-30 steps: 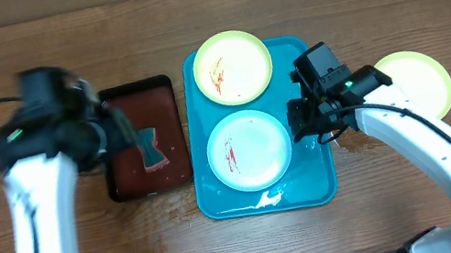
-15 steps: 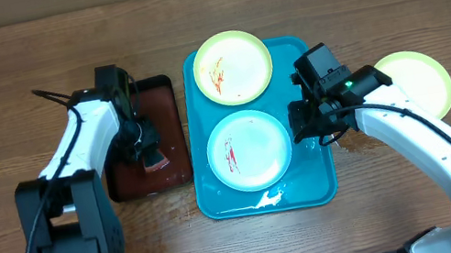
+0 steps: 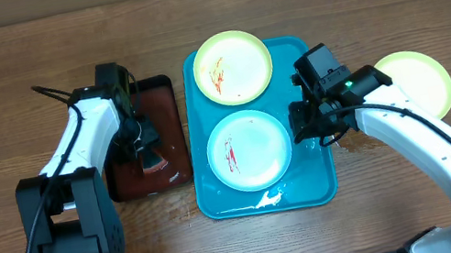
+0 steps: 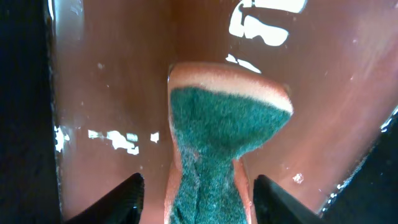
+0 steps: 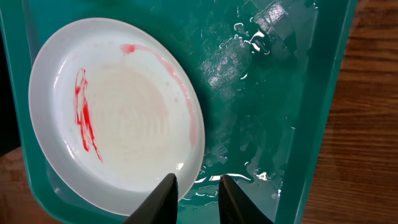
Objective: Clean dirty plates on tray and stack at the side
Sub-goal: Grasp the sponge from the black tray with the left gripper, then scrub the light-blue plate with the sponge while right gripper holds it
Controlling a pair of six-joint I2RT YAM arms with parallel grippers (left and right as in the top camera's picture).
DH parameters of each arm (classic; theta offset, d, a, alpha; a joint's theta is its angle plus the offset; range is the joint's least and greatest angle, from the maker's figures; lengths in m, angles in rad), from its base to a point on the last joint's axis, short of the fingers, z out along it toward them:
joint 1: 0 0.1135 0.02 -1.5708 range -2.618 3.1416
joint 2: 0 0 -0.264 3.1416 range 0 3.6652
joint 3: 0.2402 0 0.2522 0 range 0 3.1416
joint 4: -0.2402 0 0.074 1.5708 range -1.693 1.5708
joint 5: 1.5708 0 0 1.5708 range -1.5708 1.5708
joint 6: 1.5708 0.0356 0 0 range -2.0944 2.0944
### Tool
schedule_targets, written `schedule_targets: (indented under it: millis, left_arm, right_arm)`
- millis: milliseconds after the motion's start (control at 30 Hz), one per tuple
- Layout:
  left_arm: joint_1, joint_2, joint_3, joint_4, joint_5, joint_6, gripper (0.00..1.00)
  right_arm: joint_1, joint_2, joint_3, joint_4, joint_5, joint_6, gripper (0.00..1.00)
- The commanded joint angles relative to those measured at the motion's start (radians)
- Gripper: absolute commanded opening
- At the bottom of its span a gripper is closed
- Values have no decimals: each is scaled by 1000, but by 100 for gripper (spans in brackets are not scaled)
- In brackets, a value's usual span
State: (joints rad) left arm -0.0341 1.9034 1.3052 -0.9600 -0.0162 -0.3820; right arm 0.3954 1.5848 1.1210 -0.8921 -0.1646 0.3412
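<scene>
Overhead: in the last second the left arm came down over the small black tray with a brown-red inside [image 3: 165,109]. The right arm hasn't budged. Two smeared plates, one yellow-green rimmed plate [image 3: 234,67] and one light-blue rimmed plate [image 3: 248,148], still sit in the big turquoise plastic tray [image 3: 319,180], and another yellow-green plate [image 3: 422,78] is off on the table [image 3: 11,71]. So scrubbing hasn't started, I'd guess.

Left wrist: the left end effector [image 4: 200,194] has its jaws parted around the green-and-orange sponge [image 4: 224,118], not squeezing it.

Right wrist: the right end effector [image 5: 196,196] is slightly open and empty, at the blue plate's rim.
</scene>
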Motion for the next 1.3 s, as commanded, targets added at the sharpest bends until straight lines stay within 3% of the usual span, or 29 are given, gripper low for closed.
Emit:
schedule_targets:
  millis: [0, 167, 200, 233, 433, 833, 1033, 1267]
  left_arm:
    - [-7, -2, 21, 18, -17, 29, 55]
    - [-14, 14, -37, 84, -34, 38, 28]
    - [-14, 22, -56, 100, -36, 38, 19]
    - [-16, 30, -72, 110, -33, 37, 4]
    - [-19, 38, -72, 78, -19, 34, 4]
    - [-33, -134, 233, -150, 50, 65, 4]
    - [-53, -157, 268, -186, 42, 72, 4]
    - [-77, -150, 267, -190, 43, 72, 4]
  right_arm:
    - [2, -14, 17, -2, 6, 6, 26]
    - [2, -14, 11, -9, 6, 6, 27]
    - [2, -14, 5, -8, 6, 6, 28]
    - [2, -14, -2, -6, 6, 6, 28]
    - [2, -11, -25, 43, 10, -31, 28]
    - [4, 110, -66, 147, -10, -96, 33]
    - [15, 220, -68, 185, -38, -106, 32]
    - [15, 262, -69, 233, -38, -50, 7]
